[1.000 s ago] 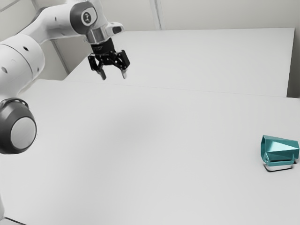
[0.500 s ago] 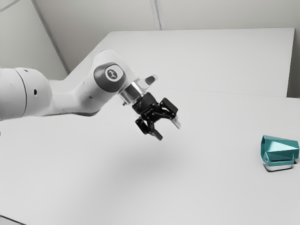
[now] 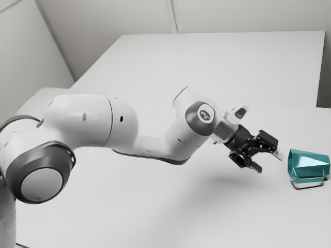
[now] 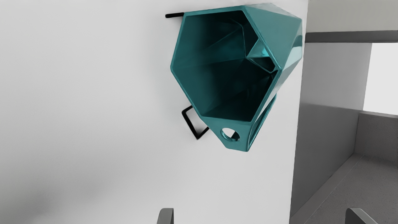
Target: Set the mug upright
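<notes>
table [image 3: 129,217]: white | my hand [image 3: 270,163]: open wide, empty | mug [image 3: 309,164]: on its side near the table's edge, mouth [image 4: 214,71] toward me | rim [image 4: 213,9]: coming in too fast, i could ram it and shove the mug off

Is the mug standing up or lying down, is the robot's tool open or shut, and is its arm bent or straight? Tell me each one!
Mug: lying on its side, open end facing the tool.
Tool: open, holding nothing, not touching the mug.
Arm: bent, reaching out toward the mug.
</notes>
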